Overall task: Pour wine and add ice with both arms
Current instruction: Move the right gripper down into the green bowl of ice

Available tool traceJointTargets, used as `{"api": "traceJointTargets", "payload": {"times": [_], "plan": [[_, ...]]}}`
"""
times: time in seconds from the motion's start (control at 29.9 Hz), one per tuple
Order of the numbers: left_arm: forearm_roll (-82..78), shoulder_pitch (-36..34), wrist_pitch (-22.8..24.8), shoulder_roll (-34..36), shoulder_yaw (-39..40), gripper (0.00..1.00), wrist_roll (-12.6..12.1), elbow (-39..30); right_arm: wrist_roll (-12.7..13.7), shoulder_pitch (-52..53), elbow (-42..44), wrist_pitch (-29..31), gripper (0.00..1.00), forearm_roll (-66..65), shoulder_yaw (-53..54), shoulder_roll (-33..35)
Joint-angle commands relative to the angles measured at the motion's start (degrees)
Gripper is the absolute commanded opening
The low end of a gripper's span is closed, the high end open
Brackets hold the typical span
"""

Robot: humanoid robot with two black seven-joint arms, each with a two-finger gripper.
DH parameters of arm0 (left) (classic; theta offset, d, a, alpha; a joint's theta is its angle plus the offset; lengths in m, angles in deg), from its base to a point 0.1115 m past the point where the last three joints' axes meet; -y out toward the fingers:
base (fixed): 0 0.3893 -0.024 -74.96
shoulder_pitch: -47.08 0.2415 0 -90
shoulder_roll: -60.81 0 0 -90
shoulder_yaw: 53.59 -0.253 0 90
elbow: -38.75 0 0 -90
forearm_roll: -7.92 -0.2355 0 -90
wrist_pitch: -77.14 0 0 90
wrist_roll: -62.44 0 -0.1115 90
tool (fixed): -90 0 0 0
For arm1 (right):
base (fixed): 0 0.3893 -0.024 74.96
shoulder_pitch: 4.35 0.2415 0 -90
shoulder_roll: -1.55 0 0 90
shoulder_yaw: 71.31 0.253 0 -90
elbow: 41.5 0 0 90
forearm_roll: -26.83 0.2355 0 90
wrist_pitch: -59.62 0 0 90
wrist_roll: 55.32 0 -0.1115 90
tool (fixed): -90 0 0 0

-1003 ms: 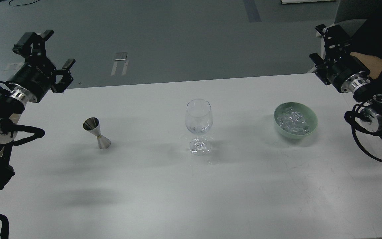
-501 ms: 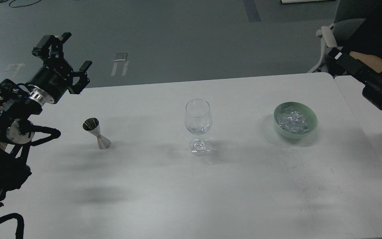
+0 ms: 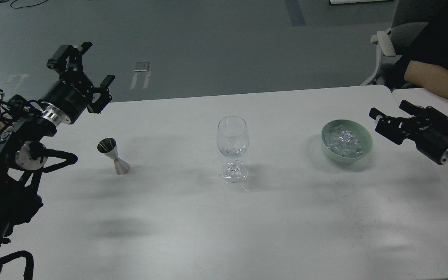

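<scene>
A clear stemmed wine glass [image 3: 233, 140] stands upright at the table's middle. A heap of ice [image 3: 342, 141] lies in a pale green bowl [image 3: 341, 158] to its right. A steel jigger [image 3: 113, 155] stands to the glass's left. My left gripper [image 3: 88, 64] is open and empty, raised above the table's far left edge, behind the jigger. My right gripper [image 3: 389, 111] is open and empty, raised over the table just right of the bowl, pointing left at it. No wine bottle is in view.
The white table [image 3: 224, 225] ends in a back edge just behind the left gripper. A person's arm [image 3: 434, 76] rests at the far right corner, with a chair [image 3: 383, 42] behind it. A second table joins on the right.
My right arm swung down and in from the right and is still moving, well above the table to the right of the bowl. My left gripper moved a little right and forward. The glass, jigger and bowl have not moved.
</scene>
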Motion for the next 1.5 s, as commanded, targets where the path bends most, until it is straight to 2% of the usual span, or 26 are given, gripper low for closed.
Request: {"api": "traceJointTargets", "payload": {"times": [0.0, 0.1, 0.27, 0.53, 0.74, 0.87, 0.97, 1.47], "plan": [[0.0, 0.0, 0.0, 0.0, 0.0, 0.98, -0.1, 0.0, -0.6, 0.4, 2.4, 3.1, 1.00, 0.0, -0.1, -2.1], [0.0, 0.0, 0.0, 0.0, 0.0, 0.98, -0.2, 0.0, -0.4, 1.0, 3.0, 8.9, 1.00, 0.2, -0.1, -2.6], [0.0, 0.3, 0.0, 0.0, 0.0, 0.98, -0.1, 0.0, -0.3, 2.5, 4.5, 14.6, 1.00, 0.2, -0.1, -3.2], [0.0, 0.4, 0.0, 0.0, -0.1, 0.98, -0.2, -0.1, -0.2, 7.0, 9.5, 15.0, 1.00, -0.2, -3.1, -8.1], [0.2, 0.0, 0.0, 0.1, -1.9, 0.98, -0.2, -0.1, -0.1, 9.3, 12.6, 15.0, 0.90, -0.2, -6.1, -11.4], [0.2, 0.0, 0.0, 0.2, -1.9, 0.98, -0.2, -0.1, 0.1, 9.6, 14.0, 15.1, 0.65, -0.3, -6.8, -12.8], [0.2, 0.0, 0.0, 0.1, -1.9, 0.98, -0.2, -0.1, 0.1, 9.8, 14.1, 15.1, 0.57, -0.3, -8.3, -12.8], [0.2, 0.4, 0.0, 0.3, -2.0, 0.98, -0.2, -1.4, 0.9, 10.3, 15.1, 15.1, 0.54, -0.2, -9.2, -13.1]]}}
